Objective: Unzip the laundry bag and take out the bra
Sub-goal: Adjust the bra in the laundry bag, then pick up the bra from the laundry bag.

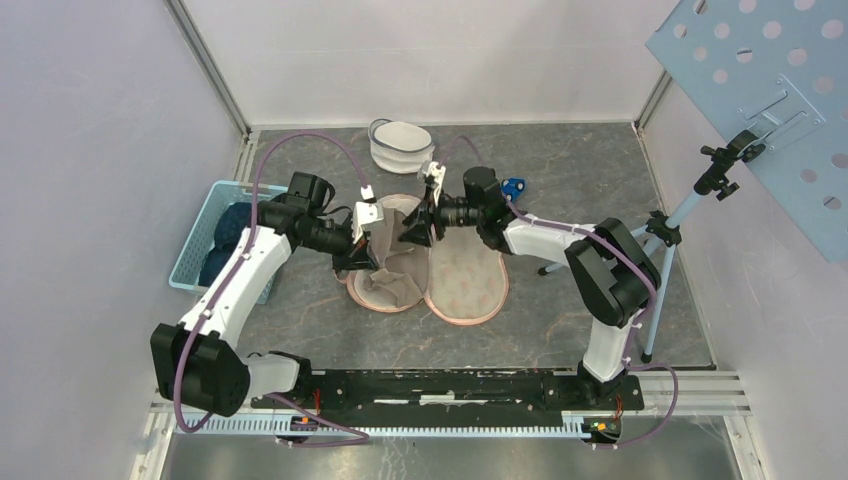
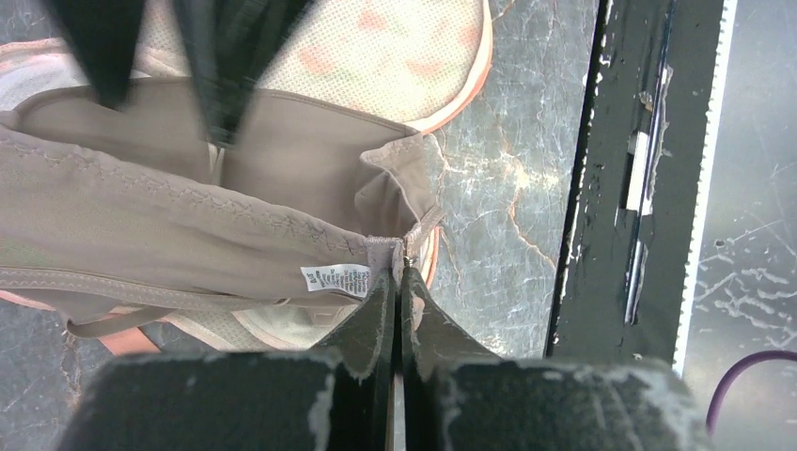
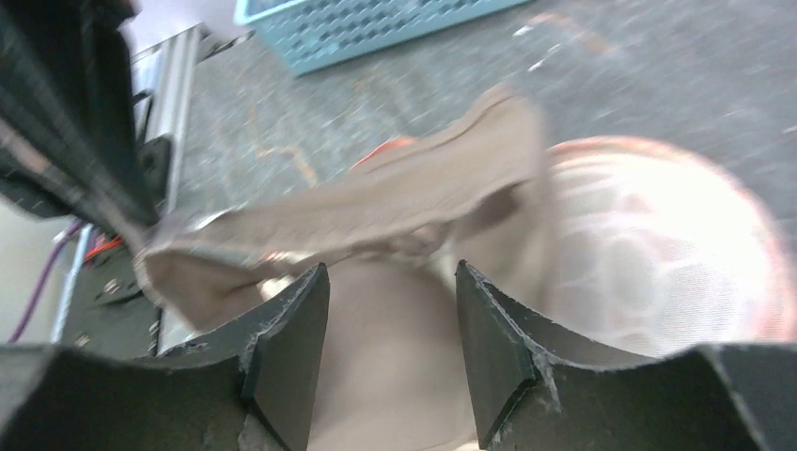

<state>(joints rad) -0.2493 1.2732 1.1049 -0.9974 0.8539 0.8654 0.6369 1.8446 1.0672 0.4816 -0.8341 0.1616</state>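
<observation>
The laundry bag [image 1: 468, 285] lies unzipped and spread flat, a pale mesh with an orange-pink rim. The beige bra [image 1: 392, 283] lies across its left half. My left gripper [image 1: 362, 256] is shut on the end of the bra's band [image 2: 399, 256], beside a white care label [image 2: 336, 279], and holds that end up. My right gripper [image 1: 416, 232] is open just above the bra. In the right wrist view its fingers [image 3: 291, 338] stand apart with beige fabric [image 3: 390, 319] between them. The bag's mesh shows to the right [image 3: 658, 244].
A blue basket [image 1: 196, 240] with dark clothes stands at the left. A white round pouch [image 1: 402, 146] sits at the back, a small blue object [image 1: 513, 186] next to the right arm. A tripod [image 1: 690, 212] holding a perforated board stands at the right.
</observation>
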